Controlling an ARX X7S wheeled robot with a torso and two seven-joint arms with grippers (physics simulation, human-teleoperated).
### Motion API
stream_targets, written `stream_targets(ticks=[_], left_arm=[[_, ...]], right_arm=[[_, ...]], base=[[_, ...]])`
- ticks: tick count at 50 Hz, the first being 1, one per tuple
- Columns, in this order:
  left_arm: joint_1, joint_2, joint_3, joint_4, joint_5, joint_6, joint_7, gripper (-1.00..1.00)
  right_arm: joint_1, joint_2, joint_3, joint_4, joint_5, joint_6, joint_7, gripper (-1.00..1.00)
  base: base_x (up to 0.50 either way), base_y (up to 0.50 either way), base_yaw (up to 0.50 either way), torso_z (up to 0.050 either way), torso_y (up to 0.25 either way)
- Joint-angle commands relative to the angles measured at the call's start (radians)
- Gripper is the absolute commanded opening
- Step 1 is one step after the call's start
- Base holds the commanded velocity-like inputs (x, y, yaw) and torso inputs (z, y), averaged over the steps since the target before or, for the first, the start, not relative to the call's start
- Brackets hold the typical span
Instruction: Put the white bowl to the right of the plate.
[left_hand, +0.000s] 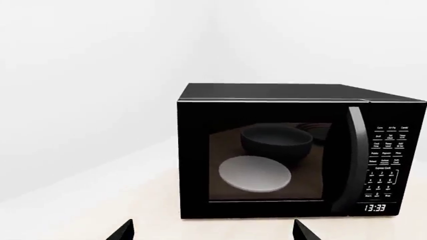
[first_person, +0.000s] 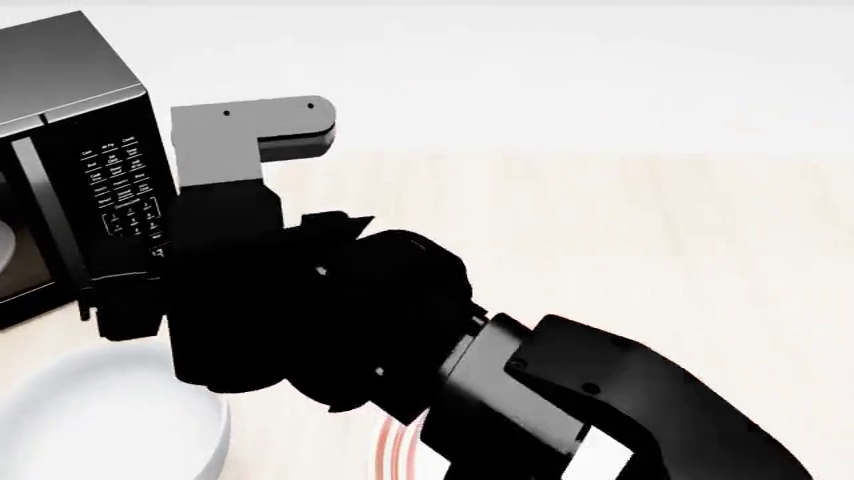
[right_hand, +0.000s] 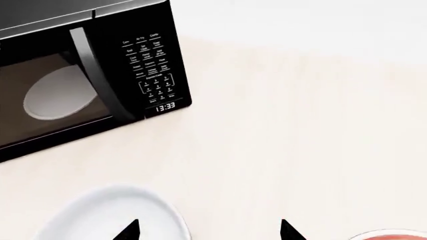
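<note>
Right pincer (right_hand: 209, 231) open, head view hides white bowl's (right_hand: 113, 215) near rim

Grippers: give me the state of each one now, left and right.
Left end effector: open, holding nothing, facing the microwave.
Right end effector: open, holding nothing, above the table between the white bowl and the plate.

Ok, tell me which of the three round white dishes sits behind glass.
The pale dish inside the microwave, seen through its dark door. The white bowl and the red-ringed plate both sit out on the counter.
</note>
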Motion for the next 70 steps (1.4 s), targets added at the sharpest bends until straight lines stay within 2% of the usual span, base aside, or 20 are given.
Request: stream_targets(ticks=[1,7,8,9,26,49,59,70], left_arm=[[0.011,-0.004,-0.008,0.007,-0.011,0.007,-0.005,1.00],[0.016,-0.005,-0.005,0.011,-0.011,0.010,-0.009,1.00],[0.023,-0.005,-0.004,0.018,-0.012,0.013,-0.007,1.00],[0.023,-0.005,-0.003,0.018,-0.012,0.014,-0.008,1.00],[0.028,-0.011,0.007,0.019,-0.014,0.019,-0.016,1.00],[0.039,-0.019,0.015,0.023,-0.021,0.030,-0.025,1.00],[0.048,-0.022,0.013,0.030,-0.028,0.036,-0.028,1.00],[0.053,-0.025,0.015,0.027,-0.032,0.049,-0.029,1.00]], right_arm=[[0.075,0.000,-0.315,0.043,0.220,-0.179,0.008,1.00],[0.047,0.000,-0.317,0.026,0.232,-0.161,0.018,1.00],[-0.009,-0.001,-0.337,0.010,0.202,-0.024,-0.041,1.00],[-0.015,-0.001,-0.323,0.013,0.191,-0.014,-0.039,1.00],[-0.039,-0.001,-0.317,0.031,0.214,0.032,-0.095,1.00],[-0.077,-0.001,-0.320,0.151,0.405,-0.135,-0.256,1.00],[-0.126,-0.001,-0.324,0.200,0.479,-0.195,-0.243,1.00],[-0.152,-0.001,-0.325,0.191,0.474,-0.213,-0.262,1.00]], base=[[0.00,0.00,0.00,0.000,0.000],[0.00,0.00,0.00,0.000,0.000],[0.00,0.00,0.00,0.000,0.000],[0.00,0.00,0.00,0.000,0.000],[0.00,0.00,0.00,0.000,0.000],[0.00,0.00,0.00,0.000,0.000],[0.00,0.00,0.00,0.000,0.000],[0.00,0.00,0.00,0.000,0.000]])
